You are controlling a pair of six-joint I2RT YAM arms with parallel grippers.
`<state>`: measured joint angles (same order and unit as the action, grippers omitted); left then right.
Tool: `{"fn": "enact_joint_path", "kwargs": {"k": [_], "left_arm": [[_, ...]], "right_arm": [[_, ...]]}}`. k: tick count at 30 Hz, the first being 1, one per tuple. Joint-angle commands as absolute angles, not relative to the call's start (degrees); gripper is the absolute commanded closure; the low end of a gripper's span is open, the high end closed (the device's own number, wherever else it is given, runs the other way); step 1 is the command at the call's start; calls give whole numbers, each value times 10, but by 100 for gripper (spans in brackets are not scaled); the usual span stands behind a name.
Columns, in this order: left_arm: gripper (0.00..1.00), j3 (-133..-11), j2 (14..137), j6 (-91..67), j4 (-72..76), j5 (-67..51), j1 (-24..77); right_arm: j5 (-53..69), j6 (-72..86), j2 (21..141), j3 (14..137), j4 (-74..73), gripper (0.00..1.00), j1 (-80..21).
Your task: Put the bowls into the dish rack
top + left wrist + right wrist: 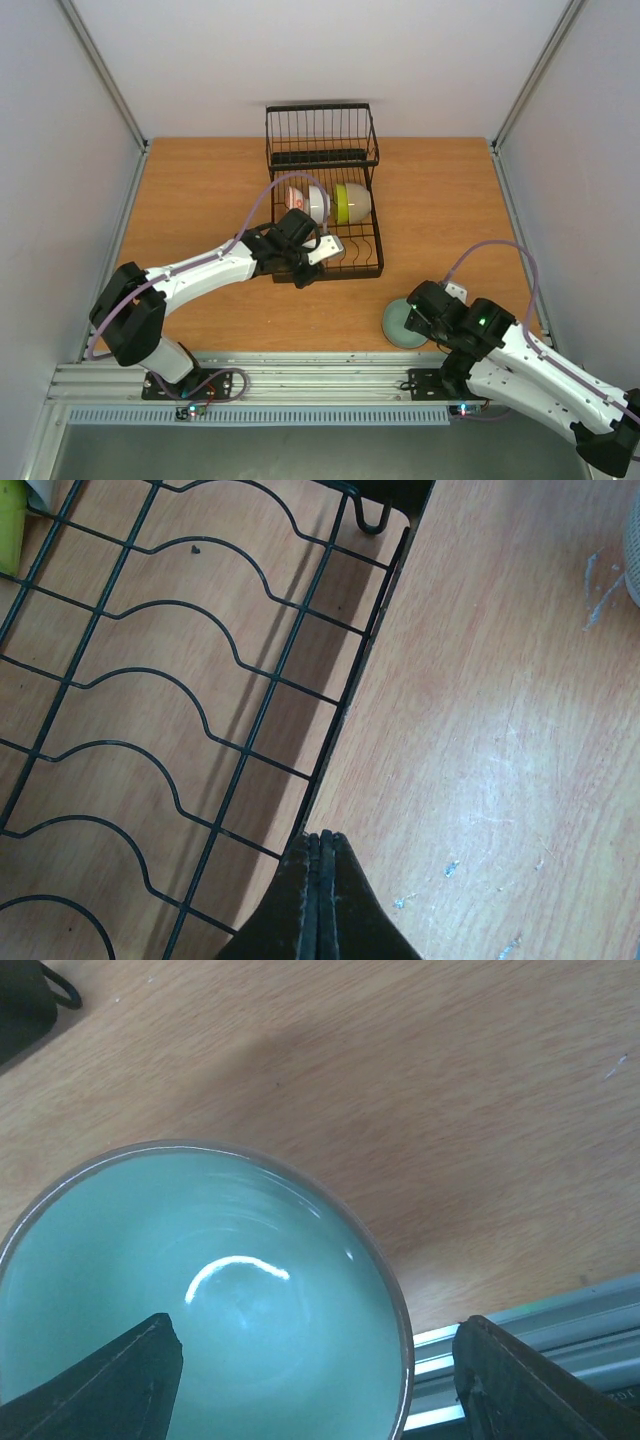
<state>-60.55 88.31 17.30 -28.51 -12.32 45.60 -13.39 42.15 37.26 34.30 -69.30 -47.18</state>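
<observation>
The black wire dish rack (372,262) stands at the table's middle back. In it a red-patterned bowl (293,197), a white bowl (316,204) and a yellow-green bowl (353,203) stand on edge. One pale green bowl (398,322) sits upright on the table near the front edge. I see no second pale green bowl. My right gripper (320,1385) is open just above that bowl (200,1300), one finger over its inside and one outside its rim. My left gripper (320,840) is shut and empty at the rack's near edge (345,705).
The rack's near prongs (150,680) hold nothing. A metal rail (300,375) runs along the table's front edge, close to the pale green bowl. Grey walls close in the left, right and back sides.
</observation>
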Motion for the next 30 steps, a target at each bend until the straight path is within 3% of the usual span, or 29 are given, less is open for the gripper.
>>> {"fn": "enact_joint_path", "kwargs": {"k": [1, 11, 18, 30], "left_arm": [[99, -597, 867, 181, -261, -116, 456], [99, -582, 844, 184, -250, -112, 448], [99, -576, 840, 185, -240, -116, 433], [99, -579, 841, 184, -242, -112, 422]], "right_arm": [[-106, 442, 391, 347, -769, 25, -470], [-82, 426, 443, 322, -725, 30, -470], [-62, 404, 481, 309, -665, 55, -468], [-18, 361, 527, 274, -541, 69, -467]]}}
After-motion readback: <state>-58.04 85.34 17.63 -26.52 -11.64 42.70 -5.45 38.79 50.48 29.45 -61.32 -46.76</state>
